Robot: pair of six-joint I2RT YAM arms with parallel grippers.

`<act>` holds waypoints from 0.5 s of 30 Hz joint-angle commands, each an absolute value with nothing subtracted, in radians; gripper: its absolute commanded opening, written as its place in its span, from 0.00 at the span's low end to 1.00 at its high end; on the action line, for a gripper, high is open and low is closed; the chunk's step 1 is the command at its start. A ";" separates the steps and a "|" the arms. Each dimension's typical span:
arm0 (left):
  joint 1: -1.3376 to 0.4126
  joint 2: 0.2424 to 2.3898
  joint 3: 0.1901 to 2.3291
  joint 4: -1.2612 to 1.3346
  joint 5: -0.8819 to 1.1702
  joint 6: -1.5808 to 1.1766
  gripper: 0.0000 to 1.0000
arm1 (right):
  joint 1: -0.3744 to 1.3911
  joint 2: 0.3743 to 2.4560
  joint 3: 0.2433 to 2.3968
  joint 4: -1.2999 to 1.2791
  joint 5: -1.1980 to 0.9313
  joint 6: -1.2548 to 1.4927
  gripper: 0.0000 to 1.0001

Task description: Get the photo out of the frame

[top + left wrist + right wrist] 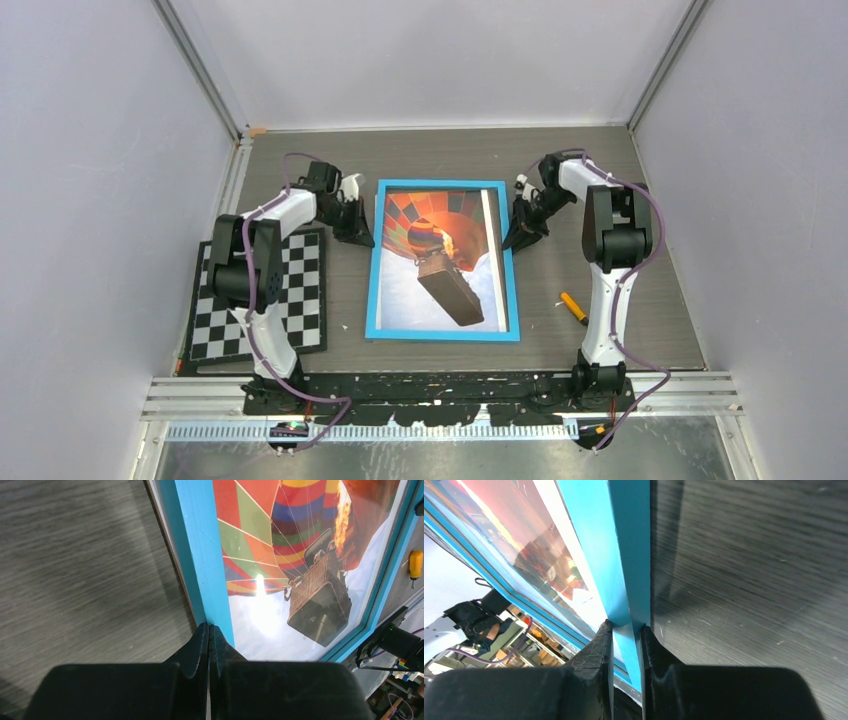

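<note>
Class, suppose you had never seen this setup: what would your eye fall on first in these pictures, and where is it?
The bright balloon photo in its blue frame lies flat at the middle of the table. A gripper sits on each side: the left gripper is shut at the frame's left edge, and the right gripper pinches the right edge. A checkerboard lies at the left, partly under the left arm.

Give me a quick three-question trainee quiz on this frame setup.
1. True or false: the photo is already out of the frame.
2. The fingers of the right gripper pinch: A the frame's blue border; B the photo's centre; C nothing.
3. Fill in: the checkerboard lies to the frame's ____ (robot's side).
Key: 1 false; 2 A; 3 left.
</note>
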State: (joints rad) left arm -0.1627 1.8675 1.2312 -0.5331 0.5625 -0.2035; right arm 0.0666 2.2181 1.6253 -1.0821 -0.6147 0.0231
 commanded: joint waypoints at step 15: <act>-0.238 1.939 1.324 -0.531 0.698 -0.214 0.00 | 0.073 2.222 1.692 -1.026 -0.641 0.100 0.46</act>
State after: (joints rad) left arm -0.1764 1.9240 1.2938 -0.5381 0.5697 -0.2016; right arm 0.0555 2.2280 1.6535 -1.0702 -0.6128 0.0608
